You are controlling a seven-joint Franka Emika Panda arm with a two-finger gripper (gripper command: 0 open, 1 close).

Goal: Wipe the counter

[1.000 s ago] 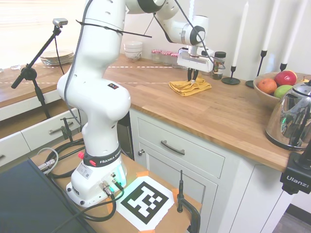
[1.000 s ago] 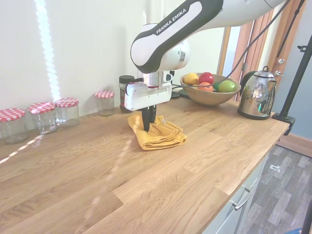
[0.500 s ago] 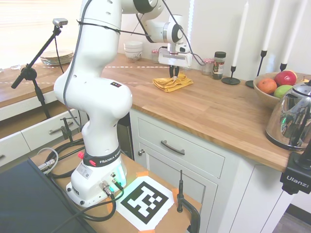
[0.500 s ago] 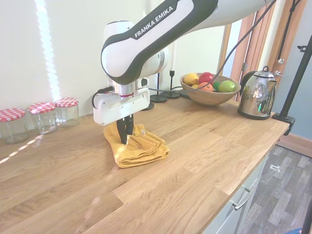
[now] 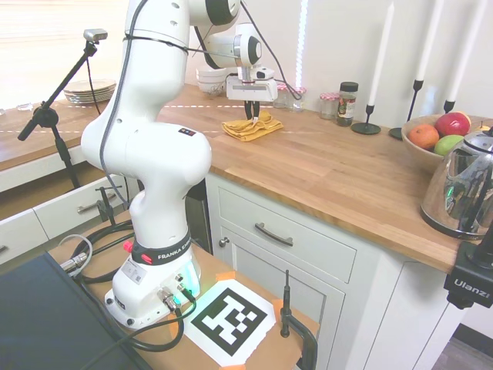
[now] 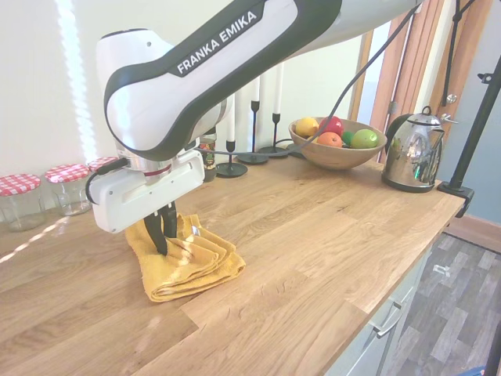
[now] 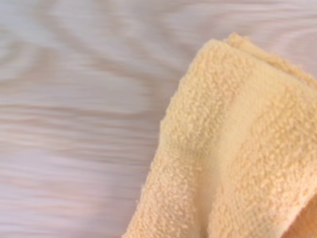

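Since a second ago, tool (image 6: 163,233) and yellow cloth (image 6: 185,264) have travelled together along the desk (image 6: 313,227), away from the fruit bowl (image 6: 337,153) and toward the red-lidded jars (image 6: 70,188); the spice jar that stood behind the cloth now sits well apart from it.

Tool: dark fingers pointing down, closed on a fold of the cloth, pressing it onto the wood. Fingertips are buried in the folds and cannot be made out.

Cloth: yellow terry, bunched in several layers, lying flat on the desk. In the wrist view the cloth (image 7: 237,148) fills one side, cut off at the frame edge; the wood grain beside it is smeared and out of focus.

Desk: long warm-brown butcher-block top of narrow planks (image 5: 331,177), on white panelled cabinets (image 5: 293,254) with metal bar handles. A bright strip of light falls across the wall and the wood near the jars.

Writing: "FRANKA EMIKA" on the arm (image 6: 215,43) in the second exterior view; "Ulanzi" on a black mount (image 5: 470,289) at the edge of the first exterior view.

Other items: chrome kettle (image 6: 411,153), partly cut off in the first exterior view; white candles in black holders (image 6: 254,117); stacked plates (image 5: 91,91) on the far surface
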